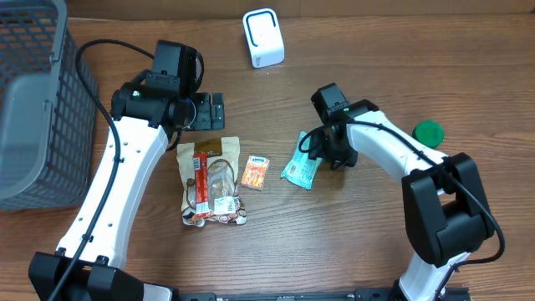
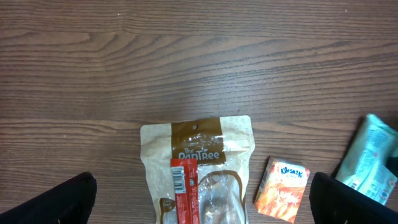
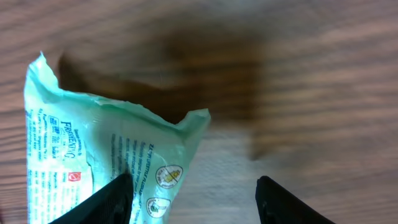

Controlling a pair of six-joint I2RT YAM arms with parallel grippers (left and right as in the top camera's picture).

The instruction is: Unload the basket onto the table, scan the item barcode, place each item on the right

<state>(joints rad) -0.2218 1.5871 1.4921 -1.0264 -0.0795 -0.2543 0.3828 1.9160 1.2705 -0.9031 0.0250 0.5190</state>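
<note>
**A:** Overhead first. Where is the item?

**B:** The green packet [image 1: 301,167] lies on the table [image 1: 351,259], right of centre and just beside the Kleenex pack [image 1: 256,171]. The right gripper [image 1: 322,155] is down at the packet's right-hand edge. From above I cannot tell whether it touches.

**A:** And the other arm?

**B:** The left gripper [image 1: 213,111] sits just past the far edge of the DanTree pouch [image 1: 211,180], which has a red stick pack [image 1: 201,171] lying on it. A white scanner box [image 1: 263,38] stands at the far side, well apart from the packet. There is a grey basket [image 1: 33,100] at the left and a green lid [image 1: 428,131] beyond the right arm.

**A:** Left wrist view?

**B:** Its fingers [image 2: 62,199] show in the two bottom corners, spread wide with nothing gripped. The pouch lies on the wood between them, with a barcode visible on the red stick pack. The Kleenex pack is to its right, and a strip of the green packet shows at the right edge, by the finger there.

**A:** Right wrist view?

**B:** The fingers [image 3: 112,199] stand apart. The packet fills the lower left, and the finger on that side of the picture overlaps it. Its crinkled corner reaches into the gap. Bare wood shows between the packet's edge and the other finger, so nothing is clamped. The table looks blurred.
</note>
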